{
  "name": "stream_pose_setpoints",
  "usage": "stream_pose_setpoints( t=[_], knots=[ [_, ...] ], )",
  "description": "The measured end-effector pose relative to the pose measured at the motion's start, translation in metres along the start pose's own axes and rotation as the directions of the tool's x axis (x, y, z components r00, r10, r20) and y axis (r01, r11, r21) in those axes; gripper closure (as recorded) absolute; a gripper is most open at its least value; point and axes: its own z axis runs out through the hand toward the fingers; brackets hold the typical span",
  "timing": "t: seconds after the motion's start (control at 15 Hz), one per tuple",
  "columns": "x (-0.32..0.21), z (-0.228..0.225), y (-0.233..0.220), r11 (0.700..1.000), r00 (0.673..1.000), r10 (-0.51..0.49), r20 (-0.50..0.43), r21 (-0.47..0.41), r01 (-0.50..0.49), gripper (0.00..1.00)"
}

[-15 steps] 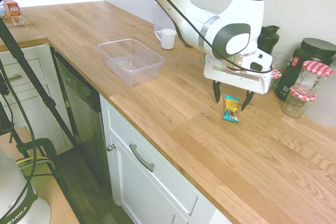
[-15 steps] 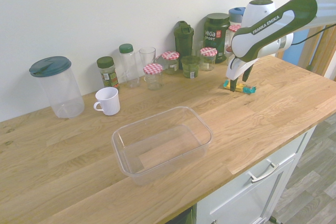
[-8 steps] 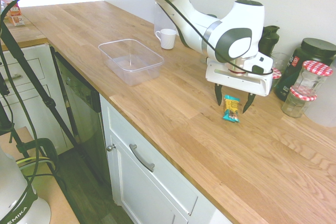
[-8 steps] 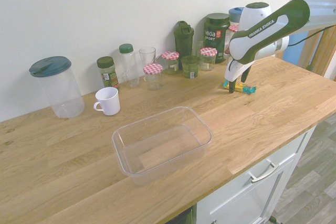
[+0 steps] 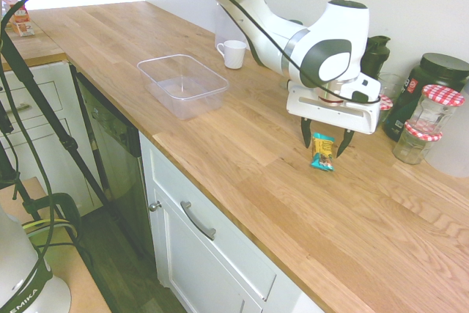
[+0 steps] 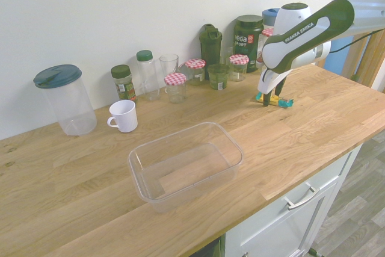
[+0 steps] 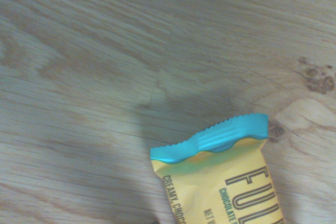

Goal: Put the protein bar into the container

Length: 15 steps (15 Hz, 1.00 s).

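We see the flat teal-and-yellow wrapped protein bar (image 5: 322, 151) lying on the wooden counter, right of centre, between our wide-open black claw (image 5: 323, 137) fingers. Wrapper print reads "CREAMY" and "CHOCOLATE".

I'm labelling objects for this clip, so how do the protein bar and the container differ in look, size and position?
The protein bar is small, flat and opaque, yellow with teal ends and dark print; the container is a much larger, clear, open tub with raised walls. The bar lies between the open jaws of the gripper; the container stands well away from the arm, with nothing in it. Both rest on the wooden countertop.
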Motion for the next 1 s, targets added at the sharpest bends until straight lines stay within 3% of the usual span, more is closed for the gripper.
stream_pose_setpoints(
  t=[1.0],
  knots=[
    [0.0013,-0.0001,0.0039,1.000,1.000,0.000,0.031,0.011,0.000,1.00]
  ],
)
